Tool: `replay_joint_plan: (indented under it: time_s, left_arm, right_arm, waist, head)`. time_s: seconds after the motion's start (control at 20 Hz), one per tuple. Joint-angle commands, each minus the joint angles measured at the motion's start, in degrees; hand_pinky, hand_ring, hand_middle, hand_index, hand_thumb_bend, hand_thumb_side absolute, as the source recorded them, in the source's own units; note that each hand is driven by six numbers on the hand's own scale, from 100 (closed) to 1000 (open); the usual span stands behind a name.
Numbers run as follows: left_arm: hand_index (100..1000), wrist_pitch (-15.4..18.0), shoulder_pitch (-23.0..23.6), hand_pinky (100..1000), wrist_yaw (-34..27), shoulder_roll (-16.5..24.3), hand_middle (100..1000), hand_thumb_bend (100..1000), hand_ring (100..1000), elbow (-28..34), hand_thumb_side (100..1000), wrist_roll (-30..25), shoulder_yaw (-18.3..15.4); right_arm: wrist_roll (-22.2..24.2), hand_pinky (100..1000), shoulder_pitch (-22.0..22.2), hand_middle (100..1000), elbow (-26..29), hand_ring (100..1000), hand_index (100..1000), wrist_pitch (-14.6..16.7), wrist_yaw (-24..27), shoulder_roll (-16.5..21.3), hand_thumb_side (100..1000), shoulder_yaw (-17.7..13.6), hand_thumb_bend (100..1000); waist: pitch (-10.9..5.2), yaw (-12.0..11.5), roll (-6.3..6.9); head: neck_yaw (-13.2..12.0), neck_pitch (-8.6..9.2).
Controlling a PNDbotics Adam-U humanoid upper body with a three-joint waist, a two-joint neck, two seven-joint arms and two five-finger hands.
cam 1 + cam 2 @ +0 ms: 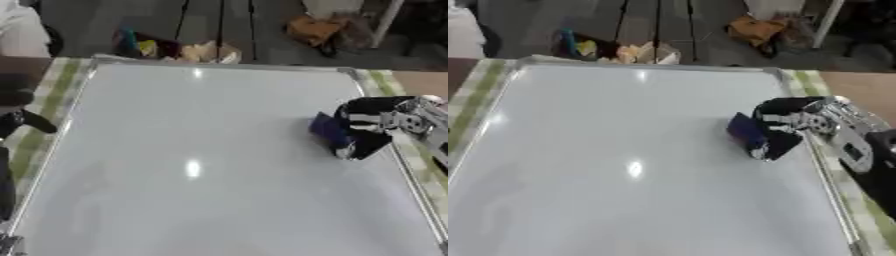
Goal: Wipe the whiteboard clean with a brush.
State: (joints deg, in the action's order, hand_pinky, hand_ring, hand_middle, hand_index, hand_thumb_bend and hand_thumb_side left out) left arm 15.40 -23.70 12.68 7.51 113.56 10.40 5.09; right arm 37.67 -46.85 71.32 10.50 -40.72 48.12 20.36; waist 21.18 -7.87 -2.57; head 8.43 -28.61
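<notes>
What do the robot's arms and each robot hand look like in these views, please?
The right robot hand has black fingers, and behind them a silver metal wrist joint leads into a grey and black forearm. Of the left robot hand, only black parts show at the left edge of the left eye view. No cables or markings can be made out.

A whiteboard [192, 150] lies flat, covering the table [52, 85].
</notes>
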Motion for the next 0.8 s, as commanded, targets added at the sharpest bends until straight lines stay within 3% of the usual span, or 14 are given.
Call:
replay_joint_plan:
  time_s: [0.05,0.4,0.65,0.8]
  left_arm:
    - [640,0.1,-0.6,423,-0.3,0.1,683,100,799,1.0,921,-0.2,0.5]
    - [640,0.1,-0.6,424,-0.3,0.2,682,100,799,1.0,920,-0.3,0.6]
    - [640,0.1,-0.6,424,-0.3,0.1,683,100,800,1.0,921,-0.5,0.6]
    - [640,0.1,-0.6,424,-0.4,0.1,683,100,800,1.0,920,-0.5,0.6]
  right_arm:
    - [-0.3,737,-0.5,578,-0.9,766,100,0.0,-0.8,1.0,499,-0.6,100]
    - [-1.0,736,-0.9,651,-1.9,772,100,0.0,-1.3,0.7,500,-1.0,100]
    - [-1.2,736,-1.2,629,-1.9,770,100,0.3,-1.3,0.6,497,-1.1,100]
    - [-1.0,738,-1.2,661,-1.3,775,100,0.6,-1.3,0.6,495,-0.7,100]
  waist:
    - [-1.23,0.1,0.22]
    - [-1.25,0.1,0.21]
    - [-1.35,0.2,0.14]
    - [-1.40,0.2,0.10]
  head:
    - [0.1,0.33]
    - [0.1,0.39]
    - [0.0,0.27]
    - [0.1,0.18]
